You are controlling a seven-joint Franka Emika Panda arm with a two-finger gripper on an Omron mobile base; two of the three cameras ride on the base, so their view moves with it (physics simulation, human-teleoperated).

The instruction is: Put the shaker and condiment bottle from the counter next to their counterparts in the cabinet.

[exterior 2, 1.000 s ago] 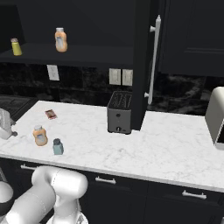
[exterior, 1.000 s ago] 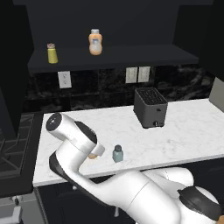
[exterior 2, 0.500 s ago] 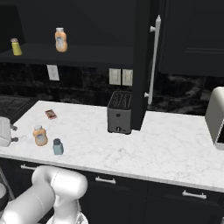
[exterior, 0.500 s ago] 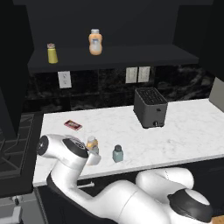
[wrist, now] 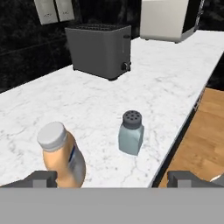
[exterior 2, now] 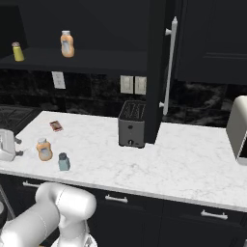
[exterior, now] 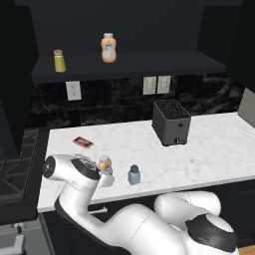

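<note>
Setting: dark kitchen, black wall cabinet point(exterior: 124, 30) above a white marble desk point(exterior: 209, 149) with dark drawers below.
Cabinet shelf: yellow shaker point(exterior: 60, 61) at the left, upright; orange bottle with white cap point(exterior: 108, 48) near it toward 3 o'clock, upright, apart from it.
Desk, back: dark toaster point(exterior: 171, 122) standing under the wall outlets point(exterior: 156, 84); a small red packet point(exterior: 83, 142) lies flat toward the left end.
Condiment bottle: orange condiment bottle point(wrist: 61, 156) upright on the desk near its front edge, at 7 o'clock in the hand view, just inside the left fingertip.
Shaker: pale blue shaker point(wrist: 131, 132) upright, just beside the condiment bottle at its 3 o'clock, not touching it.
Gripper: gripper point(wrist: 113, 179) low at the desk's front left, jaws spread wide, holding nothing; both items sit ahead of it.
Far right: a white appliance point(exterior 2: 238, 130) on the desk.
</note>
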